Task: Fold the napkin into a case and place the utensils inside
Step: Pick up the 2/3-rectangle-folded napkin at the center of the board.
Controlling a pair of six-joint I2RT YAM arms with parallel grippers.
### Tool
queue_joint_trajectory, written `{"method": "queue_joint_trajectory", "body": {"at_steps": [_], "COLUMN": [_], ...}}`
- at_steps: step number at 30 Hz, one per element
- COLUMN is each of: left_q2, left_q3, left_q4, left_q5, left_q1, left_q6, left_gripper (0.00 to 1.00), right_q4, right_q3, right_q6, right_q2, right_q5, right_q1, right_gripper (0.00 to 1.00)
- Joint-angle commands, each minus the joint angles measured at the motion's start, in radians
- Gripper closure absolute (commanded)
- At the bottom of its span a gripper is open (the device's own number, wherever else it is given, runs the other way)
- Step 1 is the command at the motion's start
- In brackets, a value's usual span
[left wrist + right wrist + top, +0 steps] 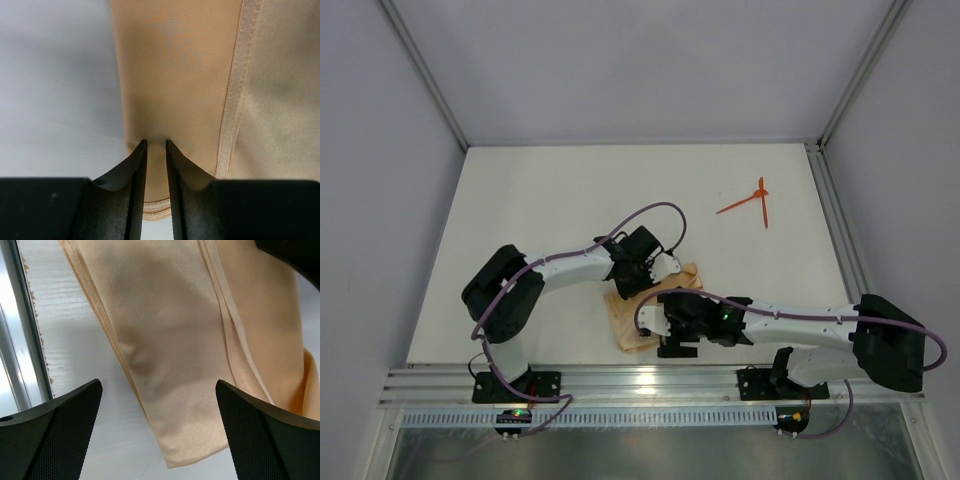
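Observation:
The peach-orange napkin (pixel 628 327) lies partly folded near the table's front edge, between the two arms. My left gripper (pixel 634 280) is at its far end. In the left wrist view the gripper (pixel 156 142) has its jaws nearly closed, pressing on the napkin (pixel 175 75). My right gripper (pixel 672 328) hovers over the napkin's right side. In the right wrist view the gripper (pixel 159 390) is wide open and empty above the napkin (pixel 175 340). The two orange-red utensils (pixel 748 202) lie crossed at the far right of the table.
An aluminium rail (pixel 640 385) runs along the table's front edge, just near the napkin, and shows in the right wrist view (pixel 15 340). Grey walls and frame posts bound the white table (pixel 550 200) on three sides.

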State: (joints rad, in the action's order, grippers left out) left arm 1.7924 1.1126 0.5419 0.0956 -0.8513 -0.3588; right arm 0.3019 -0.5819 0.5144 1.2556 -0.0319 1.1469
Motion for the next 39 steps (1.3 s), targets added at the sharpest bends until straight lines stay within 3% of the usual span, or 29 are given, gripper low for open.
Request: {"method": "queue_joint_trajectory", "body": {"at_steps": [1, 3, 6, 9, 18, 24, 28, 32, 39], "left_q2": [0.076, 0.076, 0.078, 0.078, 0.081, 0.085, 0.087, 0.087, 0.085], "left_q3": [-0.039, -0.039, -0.036, -0.034, -0.031, -0.033, -0.03, -0.025, -0.023], "left_q4": [0.032, 0.032, 0.035, 0.035, 0.035, 0.036, 0.04, 0.044, 0.044], "left_q5": [0.013, 0.013, 0.013, 0.013, 0.019, 0.026, 0.024, 0.024, 0.019], "left_q1": [0.001, 0.001, 0.001, 0.001, 0.001, 0.001, 0.001, 0.001, 0.001], "left_q6": [-0.02, -0.022, -0.022, -0.022, -0.029, -0.029, -0.032, -0.032, -0.031], "left_gripper": [0.77, 0.77, 0.76, 0.77, 0.77, 0.77, 0.77, 0.77, 0.77], "right_q4": [-0.056, -0.049, 0.018, 0.104, 0.118, 0.141, 0.141, 0.141, 0.111], "right_q3": [-0.009, -0.025, -0.039, -0.067, -0.13, -0.138, -0.127, -0.116, -0.124], "right_q6": [-0.076, -0.074, 0.019, 0.113, 0.147, 0.15, 0.148, 0.139, 0.138], "right_q2": [-0.067, -0.084, -0.064, -0.024, 0.134, 0.185, 0.195, 0.194, 0.14], "right_q5": [0.073, 0.149, 0.263, 0.358, 0.265, 0.164, 0.124, 0.112, 0.136], "right_q1": [-0.025, -0.045, -0.098, -0.131, -0.156, -0.144, -0.115, -0.105, -0.102], "right_gripper": [0.01, 0.02, 0.17, 0.18, 0.2, 0.32, 0.46, 0.69, 0.93]}}
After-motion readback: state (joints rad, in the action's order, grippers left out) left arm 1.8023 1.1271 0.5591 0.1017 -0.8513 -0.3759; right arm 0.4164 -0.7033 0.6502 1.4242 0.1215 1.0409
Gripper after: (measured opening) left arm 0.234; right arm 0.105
